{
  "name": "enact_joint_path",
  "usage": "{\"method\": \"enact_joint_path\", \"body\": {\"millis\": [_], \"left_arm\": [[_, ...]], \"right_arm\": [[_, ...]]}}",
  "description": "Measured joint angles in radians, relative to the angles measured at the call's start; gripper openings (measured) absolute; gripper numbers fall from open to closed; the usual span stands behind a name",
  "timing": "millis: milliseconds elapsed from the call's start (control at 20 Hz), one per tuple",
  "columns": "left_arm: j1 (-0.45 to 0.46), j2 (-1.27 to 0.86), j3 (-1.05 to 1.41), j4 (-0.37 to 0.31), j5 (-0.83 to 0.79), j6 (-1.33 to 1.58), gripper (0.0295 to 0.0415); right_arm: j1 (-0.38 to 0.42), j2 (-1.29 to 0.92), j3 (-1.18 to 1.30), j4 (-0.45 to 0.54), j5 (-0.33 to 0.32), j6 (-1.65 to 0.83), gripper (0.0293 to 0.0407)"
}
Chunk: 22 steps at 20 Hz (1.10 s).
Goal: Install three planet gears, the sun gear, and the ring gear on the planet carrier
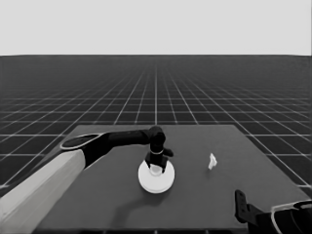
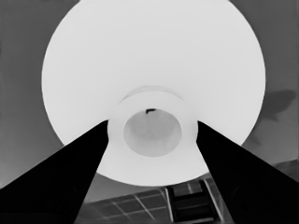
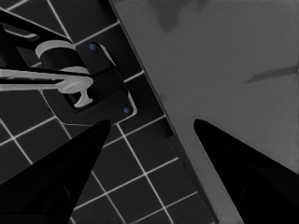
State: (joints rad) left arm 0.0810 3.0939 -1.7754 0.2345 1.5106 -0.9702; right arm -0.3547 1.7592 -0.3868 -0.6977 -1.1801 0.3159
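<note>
Dark table (image 1: 122,204): larger round part (image 1: 156,179), thin white piece (image 1: 212,161).

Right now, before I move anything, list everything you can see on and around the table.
Larger round part: one, white, near the table's middle, its raised centre hub between the left fingers.
Thin white piece: one, white, standing alone to the right of the round part.
Table: one, dark.
Dark machinery: one, pale bands and blue lights, past the table's edge.
Left gripper: black, over the round part, fingers on either side of its hub.
Right gripper: black, parked at the lower right corner, fingers apart.
</note>
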Motion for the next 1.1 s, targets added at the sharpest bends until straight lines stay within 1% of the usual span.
{"method": "enact_joint_path", "body": {"millis": [900,950,1000,1100], "left_arm": [[0.0,0.0,0.0,0.0,0.0,0.157,0.0348],[0.0,0.0,0.0,0.0,0.0,0.162,0.0373],[-0.001,0.0,0.0,0.0,0.0,0.165,0.0381],[-0.001,0.0,0.0,0.0,0.0,0.168,0.0384]], "right_arm": [[0.0,0.0,0.0,0.0,0.0,0.0,0.0385],[0.0,0.0,0.0,0.0,0.0,0.0,0.0385],[0.0,0.0,0.0,0.0,0.0,0.0,0.0385],[0.0,0.0,0.0,0.0,0.0,0.0,0.0385]]}}
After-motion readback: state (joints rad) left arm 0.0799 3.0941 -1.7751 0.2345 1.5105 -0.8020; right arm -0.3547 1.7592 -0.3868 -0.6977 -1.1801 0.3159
